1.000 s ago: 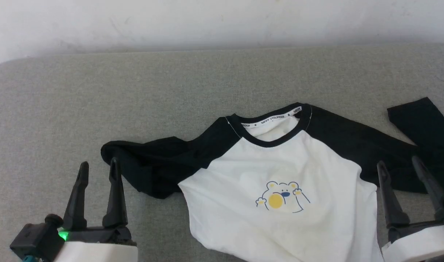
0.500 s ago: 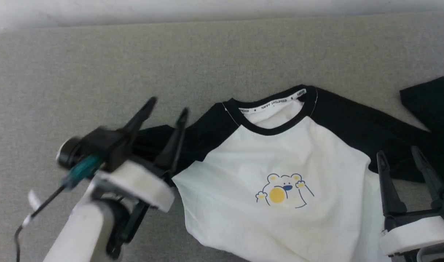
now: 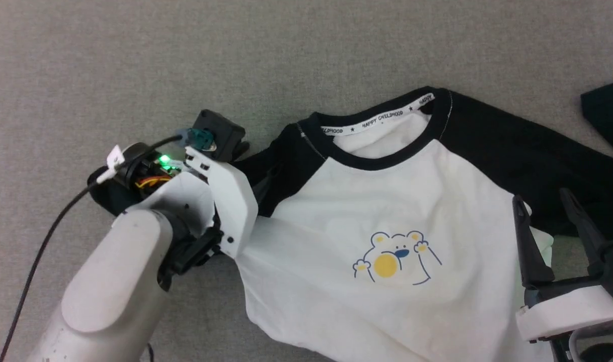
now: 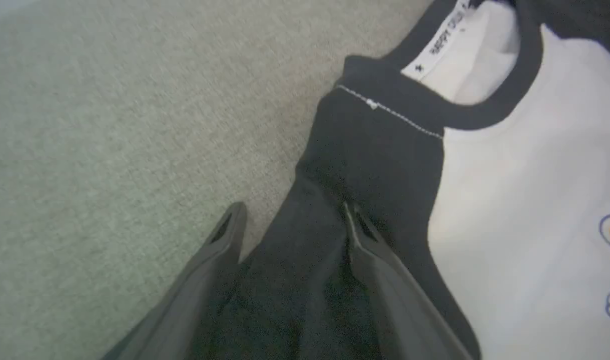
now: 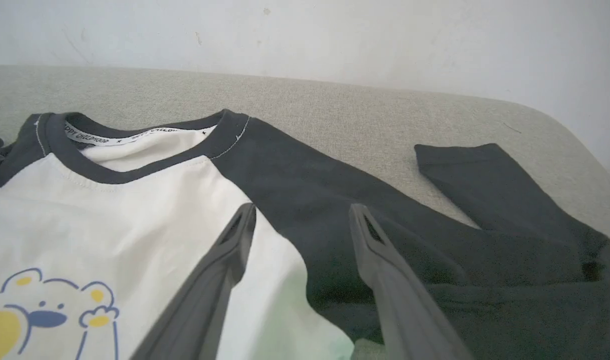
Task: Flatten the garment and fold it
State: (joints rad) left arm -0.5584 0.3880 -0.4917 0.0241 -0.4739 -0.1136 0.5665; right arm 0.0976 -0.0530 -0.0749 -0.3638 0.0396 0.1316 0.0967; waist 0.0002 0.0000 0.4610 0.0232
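The garment [image 3: 386,211] lies face up on the grey surface, white body with black sleeves and a yellow-and-blue bear print [image 3: 394,256]. In the left wrist view my left gripper [image 4: 292,215] is open, low over the bunched black left sleeve [image 4: 365,165] near the shoulder, one finger at the sleeve's edge and the other on the cloth. The left arm's white wrist [image 3: 221,196] hides those fingers in the head view. My right gripper [image 3: 540,198] stands open above the seam where the white body meets the right sleeve [image 5: 310,175], holding nothing.
The right sleeve bends back on itself, its cuff [image 5: 465,165] pointing toward the white wall [image 5: 305,35]. The grey padded surface [image 3: 110,65] stretches bare to the left and far side; its rounded corner [image 5: 575,145] is at the right. A black cable [image 3: 34,251] trails from the left wrist.
The head camera has tilted down and closer. My left arm has swung from the lower left forward onto the left sleeve, fingers turned down. The right gripper has moved lower, still open.
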